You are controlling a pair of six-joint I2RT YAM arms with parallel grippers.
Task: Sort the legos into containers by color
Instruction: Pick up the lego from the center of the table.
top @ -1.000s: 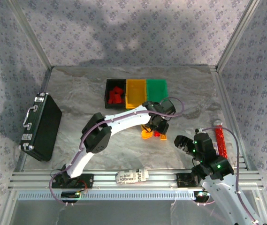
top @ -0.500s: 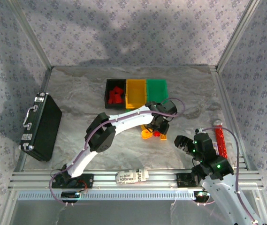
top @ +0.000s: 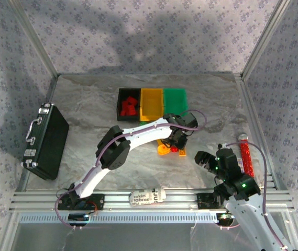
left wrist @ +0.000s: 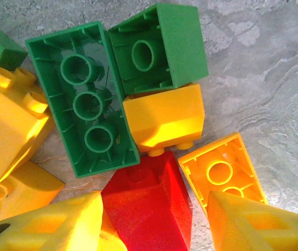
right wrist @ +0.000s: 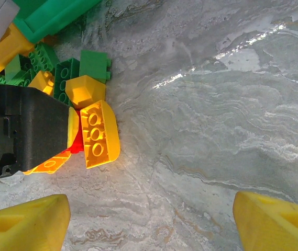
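1. Hovering low over the lego pile [top: 169, 149], the left pincer [top: 176, 141] sits just in front of the three joined bins [top: 119, 103]; the right pincer [top: 203, 158] waits aside.
2. Left wrist: its spread fingers [left wrist: 59, 222] straddle the red brick [left wrist: 149, 204], apparently lined up for pinching.
3. Right wrist: jaws spread wide, empty, above bare table [right wrist: 217, 130].

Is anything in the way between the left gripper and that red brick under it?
Nothing visible is. In the left wrist view the red brick lies bare between the fingers of the left gripper. Neighbours crowd it, though: a yellow brick at its far edge and an upturned yellow brick beside it.
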